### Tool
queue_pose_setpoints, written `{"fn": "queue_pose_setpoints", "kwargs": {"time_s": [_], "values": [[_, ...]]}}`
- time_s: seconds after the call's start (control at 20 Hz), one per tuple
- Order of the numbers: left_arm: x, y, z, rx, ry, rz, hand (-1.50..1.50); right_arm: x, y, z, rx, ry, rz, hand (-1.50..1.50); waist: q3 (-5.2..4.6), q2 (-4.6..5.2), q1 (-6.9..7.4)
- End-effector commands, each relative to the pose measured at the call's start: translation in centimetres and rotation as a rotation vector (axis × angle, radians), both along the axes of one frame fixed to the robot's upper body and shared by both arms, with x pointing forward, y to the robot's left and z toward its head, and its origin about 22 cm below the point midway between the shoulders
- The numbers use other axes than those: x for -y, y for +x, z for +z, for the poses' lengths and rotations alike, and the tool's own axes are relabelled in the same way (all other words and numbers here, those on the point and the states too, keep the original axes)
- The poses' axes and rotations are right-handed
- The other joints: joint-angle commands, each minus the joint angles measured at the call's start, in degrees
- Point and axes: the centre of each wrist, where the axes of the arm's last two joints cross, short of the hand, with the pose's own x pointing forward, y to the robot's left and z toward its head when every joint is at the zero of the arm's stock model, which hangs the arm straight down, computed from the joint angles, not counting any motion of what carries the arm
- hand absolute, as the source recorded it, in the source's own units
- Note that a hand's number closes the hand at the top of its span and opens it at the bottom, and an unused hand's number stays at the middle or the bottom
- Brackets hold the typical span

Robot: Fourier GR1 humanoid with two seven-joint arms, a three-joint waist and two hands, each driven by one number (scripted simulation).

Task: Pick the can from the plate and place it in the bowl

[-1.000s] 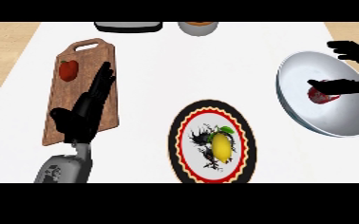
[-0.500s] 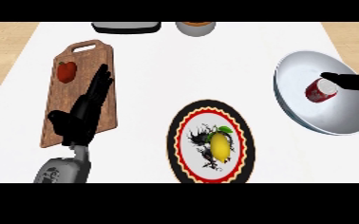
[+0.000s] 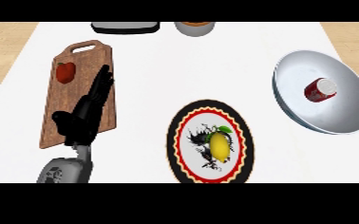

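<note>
Head view: one red can (image 3: 320, 89) lies inside the single silver bowl (image 3: 294, 71) at the right edge of the counter, no hand touching it. One patterned plate (image 3: 184, 123) sits near centre and holds one lemon (image 3: 220, 145), not the can. By judgement the placement looks complete. The can appears rigid, light and smooth-sided, likely slippery; a hold around its cylindrical wall at mid-height would suit. The left hand (image 3: 85, 114) rests over the one wooden cutting board (image 3: 77, 61) at the left, fingers straight and relaxed, holding nothing. The right hand is out of sight. One red fruit (image 3: 65, 71) lies on the board. Two items, a dark tray (image 3: 125, 27) and a grey pot (image 3: 194, 27), stand at the far edge.
</note>
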Motion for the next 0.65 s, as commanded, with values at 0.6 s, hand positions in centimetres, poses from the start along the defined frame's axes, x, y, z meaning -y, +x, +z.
{"fn": "queue_pose_setpoints", "kwargs": {"time_s": [0.6], "values": [[0.3,0.7,1.0,-0.007,-0.005,-0.009,0.00,2.0,-7.0,-5.1,0.011,0.072,0.141,-1.50,0.02,0.09,0.34]]}}
